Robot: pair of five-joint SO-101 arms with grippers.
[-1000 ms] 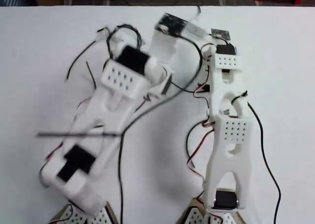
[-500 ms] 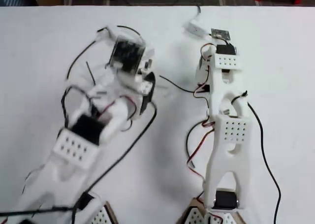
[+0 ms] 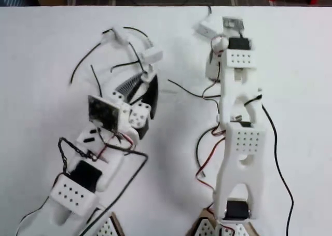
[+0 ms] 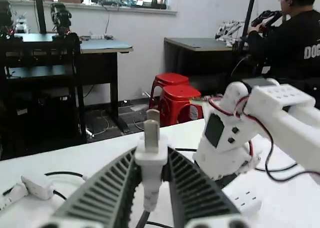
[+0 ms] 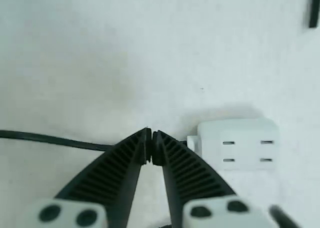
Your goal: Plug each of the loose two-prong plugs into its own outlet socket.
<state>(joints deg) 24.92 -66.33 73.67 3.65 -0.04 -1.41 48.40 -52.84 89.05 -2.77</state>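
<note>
Presumably so its prongs point free for insertion, the left gripper (image 4: 151, 155) clamps the white two-prong plug (image 4: 151, 163) by its body, while the right gripper (image 5: 151, 144), closed and empty, hangs just beside the outlet socket (image 5: 237, 145).

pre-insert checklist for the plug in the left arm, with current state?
1. Grip of left tool on plug: ok.
2. Both prongs clear past the fingertips: ok.
3. Line-up of prongs with outlet block: not ok, it lies off to one side.
4. Free slots on outlet block: ok, all four empty.
5. Bracing of outlet block: not ok, right tool is shut beside it, not touching.
6. Slack in cable: cannot tell.
</note>
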